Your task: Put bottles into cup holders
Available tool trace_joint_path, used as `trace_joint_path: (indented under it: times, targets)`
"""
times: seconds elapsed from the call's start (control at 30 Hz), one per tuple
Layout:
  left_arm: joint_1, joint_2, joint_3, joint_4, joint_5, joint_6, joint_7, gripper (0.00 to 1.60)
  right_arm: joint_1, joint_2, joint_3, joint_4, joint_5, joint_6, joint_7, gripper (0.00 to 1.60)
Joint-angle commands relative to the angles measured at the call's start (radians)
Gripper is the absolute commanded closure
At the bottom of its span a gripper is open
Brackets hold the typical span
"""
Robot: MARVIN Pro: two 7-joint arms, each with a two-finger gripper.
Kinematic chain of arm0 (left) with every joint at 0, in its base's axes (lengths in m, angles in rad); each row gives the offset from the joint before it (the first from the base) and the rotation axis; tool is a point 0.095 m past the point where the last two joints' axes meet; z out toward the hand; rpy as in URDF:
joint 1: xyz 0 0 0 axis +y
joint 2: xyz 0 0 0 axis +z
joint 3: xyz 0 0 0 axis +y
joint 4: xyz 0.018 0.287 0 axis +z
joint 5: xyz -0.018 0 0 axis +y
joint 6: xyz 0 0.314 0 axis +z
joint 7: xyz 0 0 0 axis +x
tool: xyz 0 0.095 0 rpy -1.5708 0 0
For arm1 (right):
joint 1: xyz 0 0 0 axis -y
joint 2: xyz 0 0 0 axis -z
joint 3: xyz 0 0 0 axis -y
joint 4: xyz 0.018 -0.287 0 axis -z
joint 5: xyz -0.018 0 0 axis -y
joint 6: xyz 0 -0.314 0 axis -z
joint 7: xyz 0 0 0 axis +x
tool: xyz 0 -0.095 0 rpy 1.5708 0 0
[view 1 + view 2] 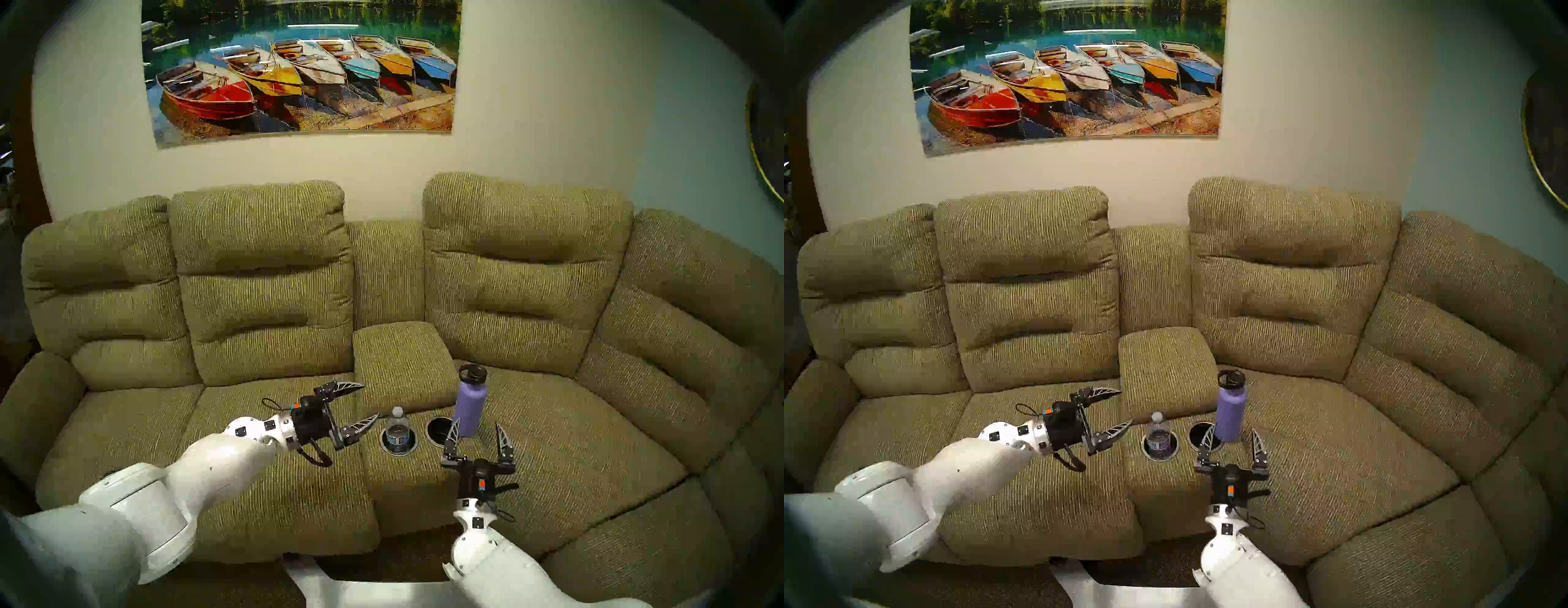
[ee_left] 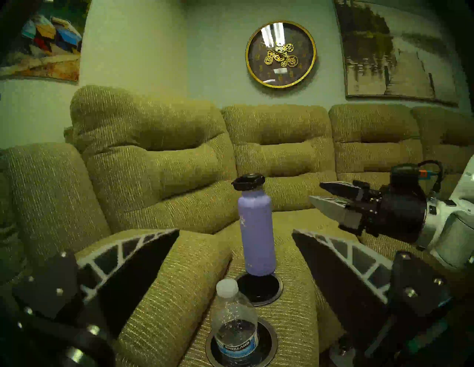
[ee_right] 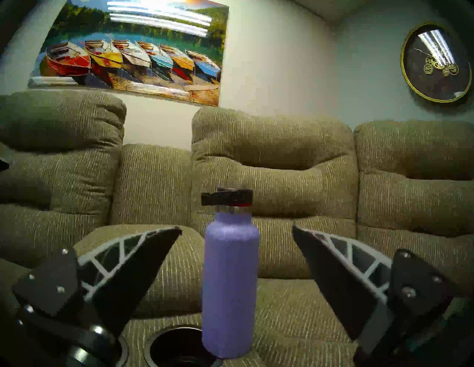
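The clear water bottle point(image 1: 398, 429) with white cap and blue label stands upright in the left cup holder point(image 1: 385, 446); it also shows in the left wrist view point(image 2: 234, 325). The right cup holder point(image 1: 437, 429) is empty. The lavender flask point(image 1: 470, 403) with black loop lid stands upright on the seat just right of that holder, as the right wrist view point(image 3: 229, 284) shows. My left gripper point(image 1: 370, 401) is open and empty, left of the water bottle. My right gripper point(image 1: 477, 428) is open and empty, its fingers just in front of the flask.
The cup holders sit in the console of an olive-green ribbed couch point(image 1: 551, 446). A padded armrest point(image 1: 401, 361) rises right behind the holders. Seat cushions lie on both sides. A boat picture point(image 1: 301, 68) and a clock point(image 2: 280, 53) hang on the walls.
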Motion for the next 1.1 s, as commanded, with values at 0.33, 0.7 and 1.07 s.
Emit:
trace_joint_path:
  times: [0.33, 0.7, 1.07]
  targets:
    - [0.054, 0.098, 0.007, -0.176, -0.031, 0.008, -0.068, 0.0, 0.221, -0.122, 0.099, 0.079, 0.042, 0.184, 0.059, 0.0]
    - [0.074, 0.134, 0.009, -0.241, -0.044, 0.026, -0.061, 0.0, 0.337, -0.141, 0.153, 0.196, 0.075, 0.267, 0.112, 0.0]
    - [0.085, 0.154, 0.007, -0.276, -0.052, 0.052, -0.07, 0.0, 0.45, -0.144, 0.188, 0.32, 0.092, 0.338, 0.164, 0.0]
